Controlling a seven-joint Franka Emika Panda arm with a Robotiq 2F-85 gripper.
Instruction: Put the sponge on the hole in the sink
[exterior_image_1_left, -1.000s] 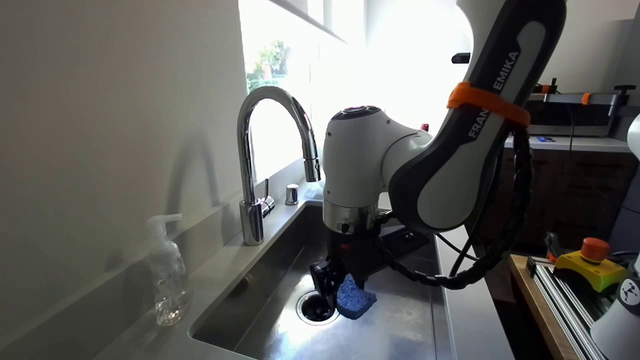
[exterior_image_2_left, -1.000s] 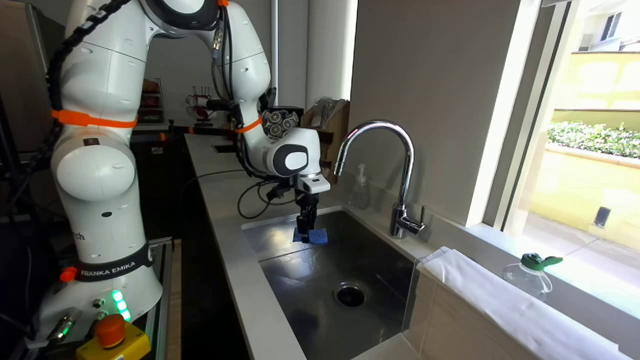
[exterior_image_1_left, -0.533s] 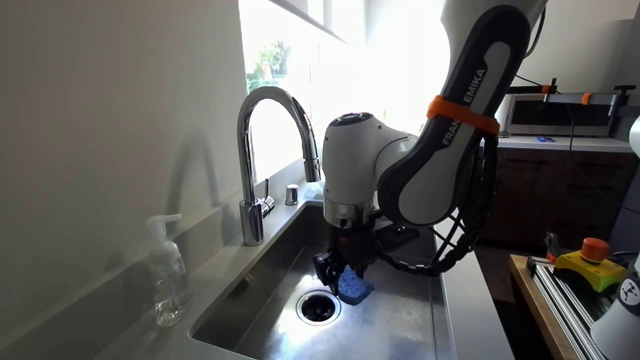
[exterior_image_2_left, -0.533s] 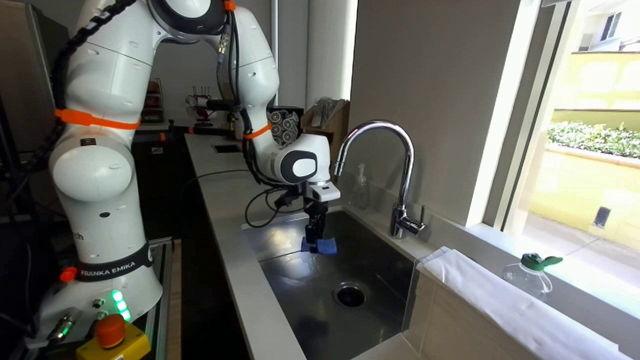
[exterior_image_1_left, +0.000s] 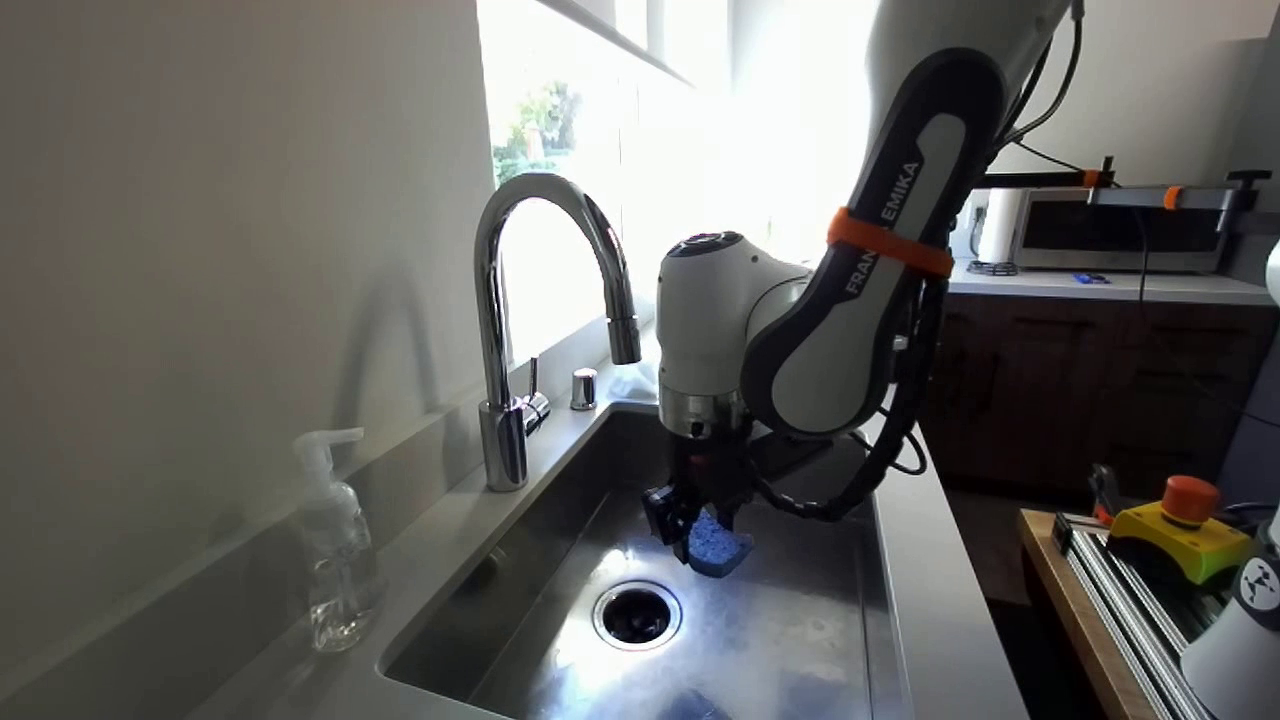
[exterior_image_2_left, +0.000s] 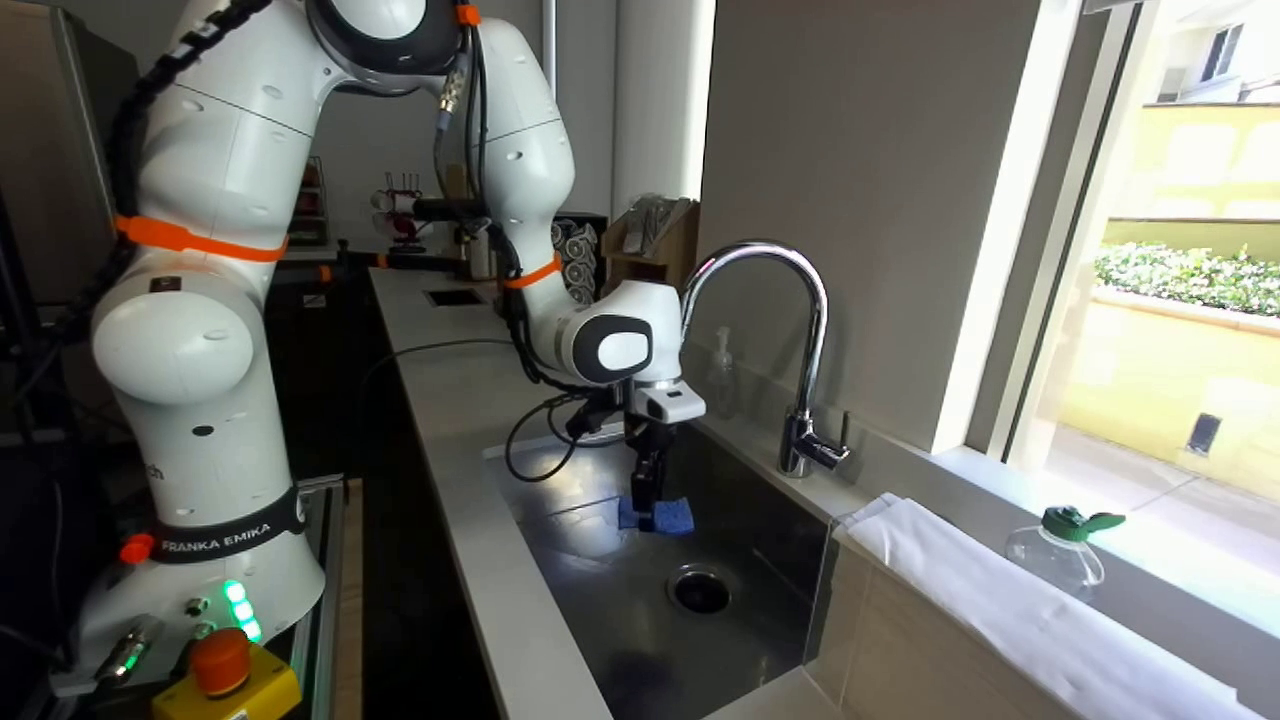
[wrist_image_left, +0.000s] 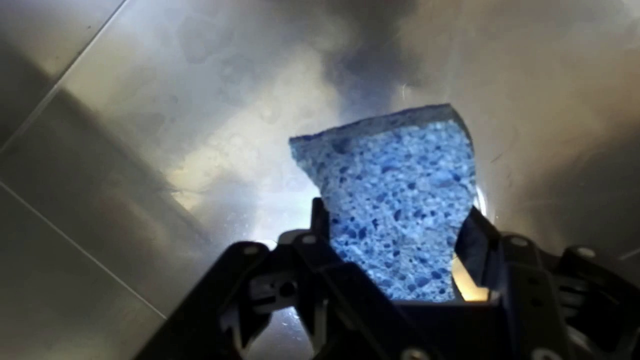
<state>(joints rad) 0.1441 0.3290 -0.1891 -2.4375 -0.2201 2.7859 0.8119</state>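
Observation:
The blue sponge (exterior_image_1_left: 718, 547) is held in my gripper (exterior_image_1_left: 693, 528), above the floor of the steel sink (exterior_image_1_left: 800, 625). In the wrist view the sponge (wrist_image_left: 395, 190) is squeezed between both fingers (wrist_image_left: 395, 217) and flares out beyond the fingertips. The hole (exterior_image_1_left: 637, 615) is a dark round drain with a shiny rim. In an exterior view the sponge (exterior_image_2_left: 672, 516), held by the gripper (exterior_image_2_left: 650, 510), appears above and left of the hole (exterior_image_2_left: 700, 590) in the picture, apart from it. In the wrist view the hole is not clearly seen.
The chrome faucet (exterior_image_1_left: 505, 330) arches over the sink edge, close to the arm. A clear soap pump bottle (exterior_image_1_left: 338, 550) stands on the counter. A white cloth (exterior_image_2_left: 1020, 600) and a green-capped bottle (exterior_image_2_left: 1065, 550) are near the window. Sink walls (exterior_image_2_left: 830, 570) surround the gripper.
The arm has moved along the sink, away from the soap pump bottle, carrying the sponge. In an exterior view the sponge has come closer to the hole. The grip looks unchanged.

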